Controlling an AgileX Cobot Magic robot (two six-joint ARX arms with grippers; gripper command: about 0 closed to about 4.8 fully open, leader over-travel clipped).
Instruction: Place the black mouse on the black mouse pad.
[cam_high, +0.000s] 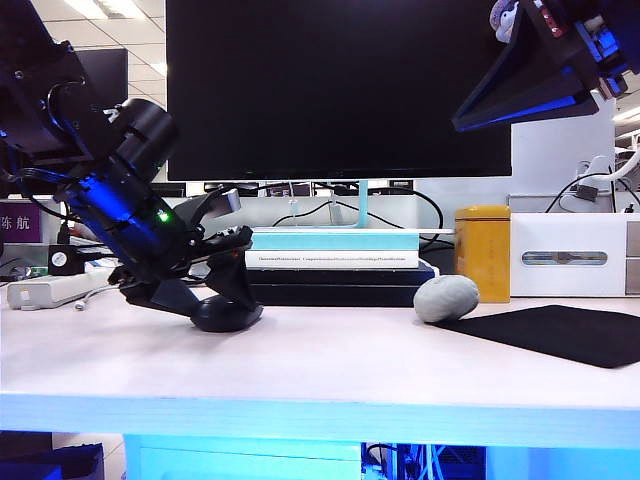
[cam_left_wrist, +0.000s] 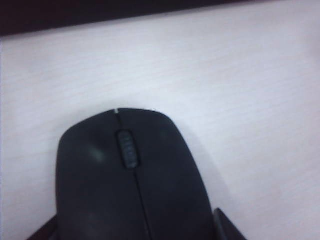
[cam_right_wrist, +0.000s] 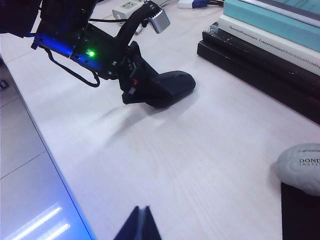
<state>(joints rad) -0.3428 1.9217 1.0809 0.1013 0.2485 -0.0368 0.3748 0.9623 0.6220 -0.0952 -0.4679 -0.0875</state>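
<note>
My left gripper (cam_left_wrist: 135, 235): jaws standing open, straddling the black mouse (cam_left_wrist: 127, 185), not yet clamping.
My right gripper (cam_right_wrist: 140, 225): hanging high, fingertips meeting, holding nothing.
Black mouse pad (cam_high: 560, 330): lying well apart.

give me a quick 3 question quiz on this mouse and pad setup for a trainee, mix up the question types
1. True or false: the black mouse already lies on the black mouse pad.
2. What sits at the pad's near-left corner? A) grey pebble-like lump B) yellow tin C) stack of books
3. Fill in: the left gripper is down at the table with a finger on either side of the ____, while the right gripper hangs raised above the table.

Key
1. False: the mouse rests on bare table, left of the books, far from the pad.
2. A
3. black mouse
</note>
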